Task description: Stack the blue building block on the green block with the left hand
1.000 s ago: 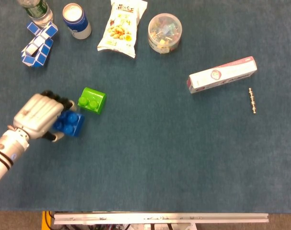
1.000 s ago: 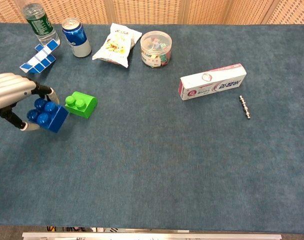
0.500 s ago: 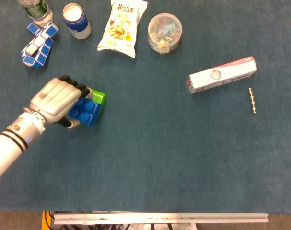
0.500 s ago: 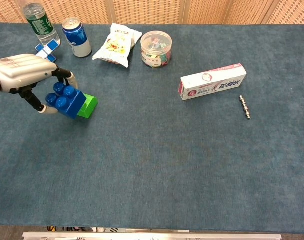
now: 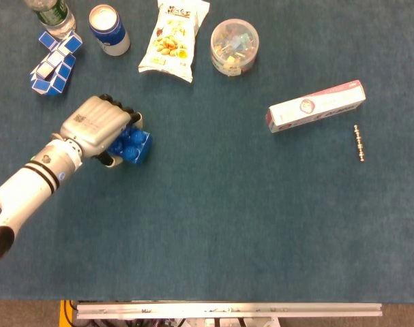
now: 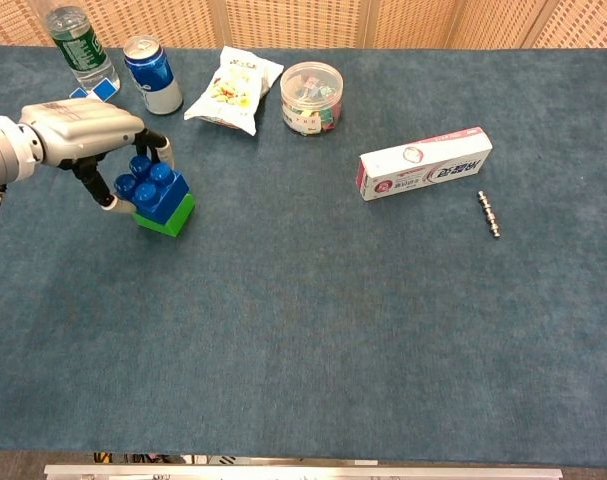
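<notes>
The blue building block (image 5: 130,144) (image 6: 151,186) sits on top of the green block (image 6: 169,216), which shows only as a green edge beneath it in the chest view and is hidden in the head view. My left hand (image 5: 97,127) (image 6: 88,135) grips the blue block from the left, fingers on its far side and the thumb on its near side. The right hand is in neither view.
At the back left stand a water bottle (image 6: 81,43), a blue can (image 6: 151,74) and a blue-and-white folding puzzle (image 5: 53,60). A snack bag (image 5: 172,39) and a round clear tub (image 5: 234,45) lie behind. A toothpaste box (image 5: 316,105) and a small metal rod (image 5: 359,143) lie at the right.
My left hand carried the blue block up and to the right, from beside the green block onto its top. The green block is now covered.
</notes>
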Controlling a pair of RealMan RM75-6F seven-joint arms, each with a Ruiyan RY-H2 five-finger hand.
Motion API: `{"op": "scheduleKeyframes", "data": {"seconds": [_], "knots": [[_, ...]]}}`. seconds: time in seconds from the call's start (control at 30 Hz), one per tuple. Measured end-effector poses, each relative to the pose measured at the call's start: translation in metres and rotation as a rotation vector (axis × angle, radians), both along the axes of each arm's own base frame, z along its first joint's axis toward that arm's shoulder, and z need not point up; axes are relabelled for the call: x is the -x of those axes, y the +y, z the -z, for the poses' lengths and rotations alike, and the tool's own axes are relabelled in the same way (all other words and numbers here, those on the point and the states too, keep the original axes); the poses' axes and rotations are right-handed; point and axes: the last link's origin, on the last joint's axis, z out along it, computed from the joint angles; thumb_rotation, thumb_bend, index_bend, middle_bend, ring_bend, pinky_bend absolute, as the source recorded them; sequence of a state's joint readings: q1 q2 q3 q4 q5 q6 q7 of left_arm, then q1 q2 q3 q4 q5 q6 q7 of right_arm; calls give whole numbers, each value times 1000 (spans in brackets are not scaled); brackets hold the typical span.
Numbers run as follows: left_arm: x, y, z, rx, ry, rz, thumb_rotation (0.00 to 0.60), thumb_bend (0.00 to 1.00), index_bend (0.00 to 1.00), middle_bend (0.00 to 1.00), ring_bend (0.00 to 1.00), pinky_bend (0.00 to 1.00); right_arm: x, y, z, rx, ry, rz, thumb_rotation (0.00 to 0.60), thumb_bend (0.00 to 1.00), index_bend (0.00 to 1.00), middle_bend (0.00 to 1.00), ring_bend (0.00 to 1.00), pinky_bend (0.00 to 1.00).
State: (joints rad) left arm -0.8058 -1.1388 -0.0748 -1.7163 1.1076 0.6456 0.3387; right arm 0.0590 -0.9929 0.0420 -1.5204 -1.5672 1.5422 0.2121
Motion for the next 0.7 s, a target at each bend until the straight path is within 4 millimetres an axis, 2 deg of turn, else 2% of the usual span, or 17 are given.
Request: {"op": "scheduleKeyframes", "data": {"seconds": [0.7], "knots": [[2,16,-1,10,16,-56,600,247,407,386,292,219,0,1,-1,7,2,6,600,320,344,390,303,392]]}}
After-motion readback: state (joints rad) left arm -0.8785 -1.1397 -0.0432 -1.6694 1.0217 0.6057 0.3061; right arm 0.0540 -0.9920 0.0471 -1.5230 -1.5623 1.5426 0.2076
